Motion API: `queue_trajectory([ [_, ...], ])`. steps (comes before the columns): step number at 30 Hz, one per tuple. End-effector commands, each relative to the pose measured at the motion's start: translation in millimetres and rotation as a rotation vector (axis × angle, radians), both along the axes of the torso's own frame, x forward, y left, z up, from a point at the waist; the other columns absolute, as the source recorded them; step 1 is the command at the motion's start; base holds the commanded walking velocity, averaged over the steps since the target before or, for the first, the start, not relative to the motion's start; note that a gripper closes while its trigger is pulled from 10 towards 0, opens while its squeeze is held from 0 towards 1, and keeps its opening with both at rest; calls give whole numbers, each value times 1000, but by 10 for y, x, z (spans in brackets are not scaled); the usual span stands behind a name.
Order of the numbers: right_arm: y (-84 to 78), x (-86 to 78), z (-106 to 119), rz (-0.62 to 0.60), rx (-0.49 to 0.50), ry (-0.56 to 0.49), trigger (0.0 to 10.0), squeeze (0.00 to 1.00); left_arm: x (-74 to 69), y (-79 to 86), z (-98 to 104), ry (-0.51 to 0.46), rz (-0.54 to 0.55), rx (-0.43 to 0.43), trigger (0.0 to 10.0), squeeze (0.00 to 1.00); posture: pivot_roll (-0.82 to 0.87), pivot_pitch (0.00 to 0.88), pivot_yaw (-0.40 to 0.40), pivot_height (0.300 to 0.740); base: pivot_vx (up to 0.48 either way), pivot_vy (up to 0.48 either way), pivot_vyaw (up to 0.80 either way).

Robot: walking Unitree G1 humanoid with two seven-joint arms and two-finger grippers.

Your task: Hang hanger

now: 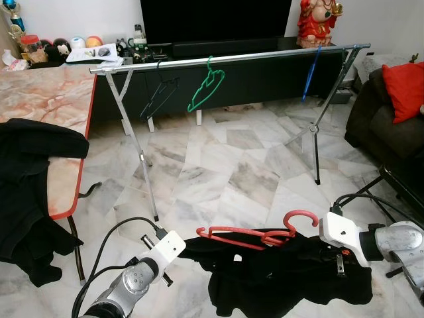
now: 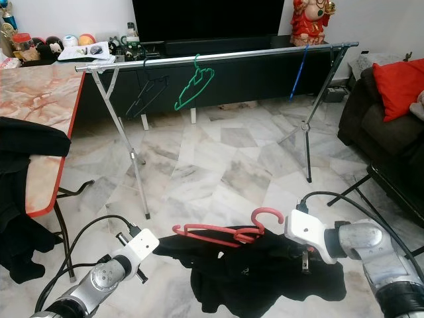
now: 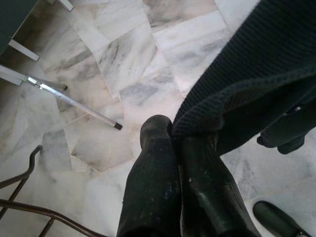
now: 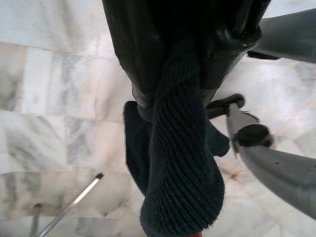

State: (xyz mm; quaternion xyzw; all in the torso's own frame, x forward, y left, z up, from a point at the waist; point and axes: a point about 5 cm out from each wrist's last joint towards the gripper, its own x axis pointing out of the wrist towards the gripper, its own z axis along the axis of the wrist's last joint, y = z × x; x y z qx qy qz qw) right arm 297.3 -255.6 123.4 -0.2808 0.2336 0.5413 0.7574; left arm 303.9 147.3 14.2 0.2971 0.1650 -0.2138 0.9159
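In front of you hangs a black knitted garment, stretched between your two arms, with a red hanger lying on top of it, its hook turned up near the right wrist. From the head views you see both wrists but not the fingers, because the white wrist housings hide them.

The left wrist view gives you what the head views do not: the left gripper has its two black fingers pressed together, and the ribbed edge of the garment is pinched between their tips. Below it you see the marble floor and one foot of the rack.

In the right wrist view the right gripper is clamped on a thick fold of the same knit, which hangs down out of the fingers. A bit of red shows at the lower edge of that picture.

Farther ahead stands the metal drying rack, its rail running across the room in front of the dark TV cabinet. On the rail hang a black hanger, a green hanger and a blue hanger, all without clothes. The red hanger is well apart from the rail.

At your left is a marble-pattern tabletop with another black cloth draped over its edge. At your right you see a dark sofa with a red cushion.
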Motion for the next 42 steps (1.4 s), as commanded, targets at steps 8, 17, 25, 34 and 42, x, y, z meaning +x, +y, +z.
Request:
queue_trajectory([
  [8, -184, -88, -28, 9, -148, 54, 10000, 0, -56, 168, -76, 39, 53, 42, 0, 0, -3, 80, 36, 740, 0, 0, 0],
  [17, -225, -126, -131, 31, -251, 97, 10000, 0, -56, 157, -77, 40, 50, 42, 0, 0, -3, 82, 36, 740, 0, 0, 0],
  [25, -231, 25, -100, -62, -300, -40, 10000, 0, -61, 156, -81, 42, 48, 42, 0, 0, 0, 89, 34, 740, 0, 0, 0],
  [34, -157, 134, -151, -113, -330, -146, 10000, 0, -41, 115, -59, 48, 15, 37, 0, 0, 2, 89, 32, 740, 0, 0, 0],
  [42, 104, 55, -423, -42, -266, -59, 10000, 0, 86, 0, 115, 12, -32, -49, 0, 0, 13, 91, 31, 740, 0, 0, 0],
])
